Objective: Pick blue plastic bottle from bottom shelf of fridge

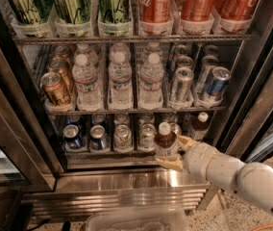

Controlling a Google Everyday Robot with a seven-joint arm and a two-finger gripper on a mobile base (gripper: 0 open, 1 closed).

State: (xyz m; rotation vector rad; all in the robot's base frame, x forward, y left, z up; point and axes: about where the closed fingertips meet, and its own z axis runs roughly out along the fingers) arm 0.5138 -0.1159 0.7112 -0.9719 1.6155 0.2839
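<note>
The gripper (176,152) clasps the bottle (165,139) by its lower body, at the front edge of the bottom shelf (93,154). The grasp appears complete. Withdrawal clear of the fridge (127,182) remains.

A cream-coloured two-finger gripper (171,152) reaches in from the lower right to the front of the dark wire bottom shelf (108,153) of the stainless-steel drinks fridge (127,182). Its fingers (171,164) clasp an upright, white-capped, amber-brown plastic bottle (165,141), just beside a row of aluminium cans (122,137).
</note>
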